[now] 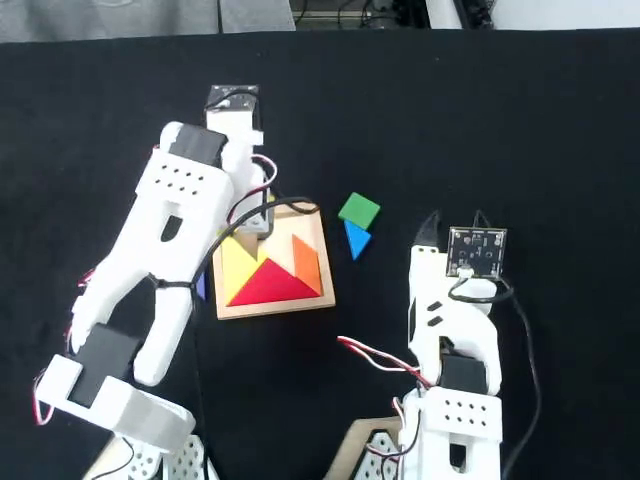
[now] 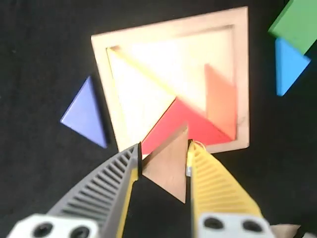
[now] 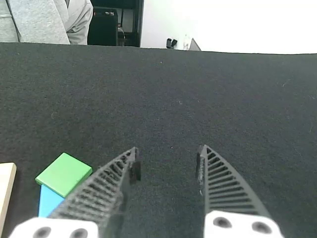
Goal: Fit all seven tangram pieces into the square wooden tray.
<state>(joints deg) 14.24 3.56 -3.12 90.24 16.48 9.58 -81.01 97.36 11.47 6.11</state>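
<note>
Left of centre in the high view, the left gripper (image 2: 163,157) pinches a brown wooden triangle (image 2: 168,171), sharp corner aimed into the square wooden tray (image 1: 275,307) just ahead (the right gripper (image 3: 166,163), part open and empty, sits farther off).

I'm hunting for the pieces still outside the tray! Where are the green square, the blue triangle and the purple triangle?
green square (image 1: 359,210), high view, middle of its top face.
blue triangle (image 1: 357,238), high view, middle of its top face.
purple triangle (image 2: 85,114), left wrist view, middle of its top face.
</note>
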